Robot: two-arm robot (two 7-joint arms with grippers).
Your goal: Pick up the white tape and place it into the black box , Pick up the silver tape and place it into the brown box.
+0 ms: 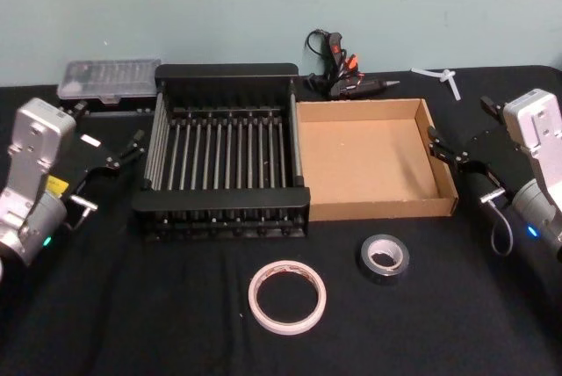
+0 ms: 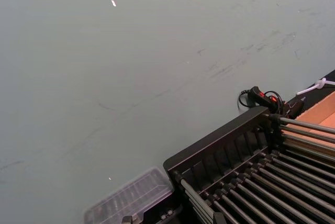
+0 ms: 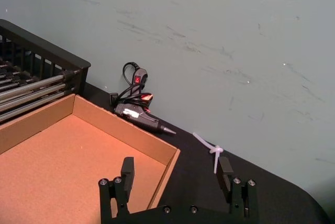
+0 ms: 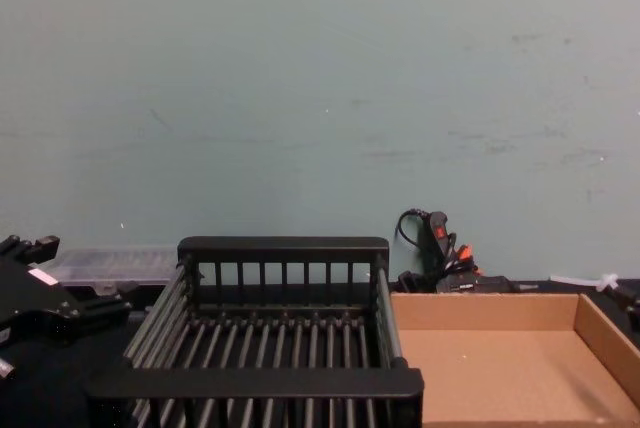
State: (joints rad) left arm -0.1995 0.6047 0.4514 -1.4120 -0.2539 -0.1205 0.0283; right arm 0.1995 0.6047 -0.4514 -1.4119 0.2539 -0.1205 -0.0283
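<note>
White tape [image 1: 287, 297] lies flat on the near part of the desk [image 1: 132, 323], in front of the black box [image 1: 222, 216], and the silver tape [image 1: 384, 257] lies just to its right, in front of the brown box [image 1: 373, 210]; the two rolls are near each other but apart. We judge that neither half of the task has begun: both boxes hold nothing, and both rolls have yet to be lifted. The white roll is a wide, thin ring with a pale reddish tint on its inner face; the silver one is smaller and thicker, dull grey with a glossy sheen on top. The black box is a rigid plastic crate with slatted walls and a floor of parallel bars, while the brown box, touching its right side, is a shallow cardboard tray with low walls. Our left end effector [image 1: 123, 158] hangs left of the crate with its fingers spread and grasping nothing; our right end effector [image 1: 450, 149] sits at the tray's right wall, likewise released. Behind the boxes, by the wall, lie a glue gun [image 1: 344, 77] and a clear plastic case [image 1: 109, 80].
</note>
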